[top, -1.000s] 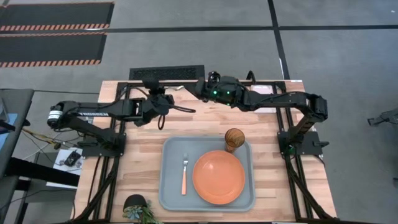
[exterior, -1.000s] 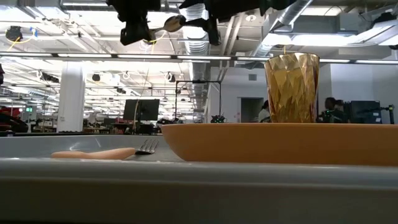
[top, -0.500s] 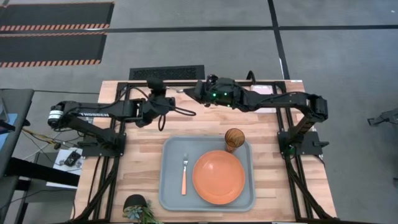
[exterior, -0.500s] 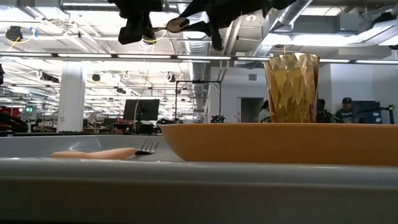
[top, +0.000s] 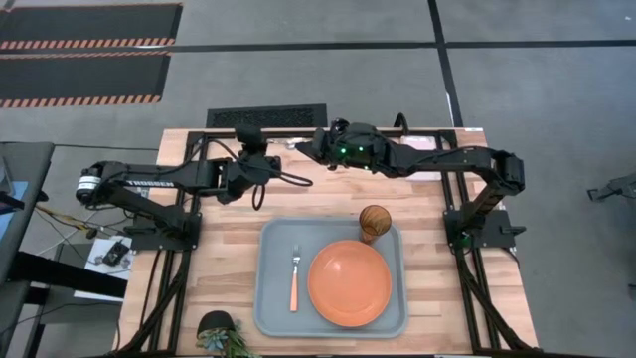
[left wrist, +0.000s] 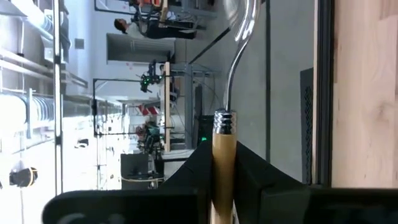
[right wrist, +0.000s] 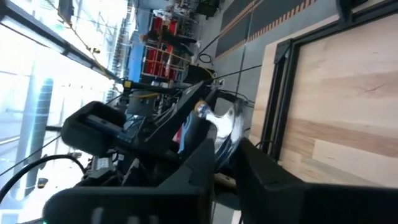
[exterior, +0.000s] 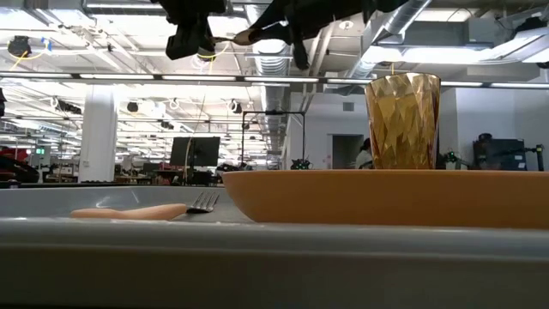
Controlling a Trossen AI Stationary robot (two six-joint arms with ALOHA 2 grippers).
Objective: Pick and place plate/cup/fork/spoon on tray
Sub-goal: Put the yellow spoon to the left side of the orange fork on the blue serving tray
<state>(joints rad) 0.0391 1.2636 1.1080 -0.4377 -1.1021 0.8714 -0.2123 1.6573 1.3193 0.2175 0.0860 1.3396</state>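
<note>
High above the table's far edge, my left gripper (top: 275, 161) is shut on the spoon (left wrist: 224, 143), whose handle is orange and whose neck and bowl are silver. From the right, my right gripper (top: 310, 147) meets it, its fingers closed about the spoon's bowl (exterior: 244, 36). On the pale grey-blue tray (top: 268, 298) below lie the orange plate (top: 349, 282) and the fork (top: 295, 278), tines toward the far edge. The amber ribbed cup (top: 375, 222) stands upright at the tray's far rim. My left gripper pinches the spoon's orange handle (left wrist: 224, 163) between its two fingers, which lie along it. The metal neck and bowl stick out past the fingertips. The spoon is lifted clear of the table, roughly level. My right gripper has the spoon's silver bowl (right wrist: 227, 128) between its two fingers (right wrist: 200, 163), coming roughly level from the table's right side. The bowl sits at the fingers' free ends, high above the table.
A small potted plant (top: 221, 333) stands at the near edge, left of the tray. Black frame rails run along the table's far edge and both sides. Bare wood lies between the tray and the far edge, under the raised grippers.
My right gripper's fingers have closed in around the spoon's bowl while both hands stayed high at the far edge. My left gripper has rolled a little, tipping the spoon with it.
</note>
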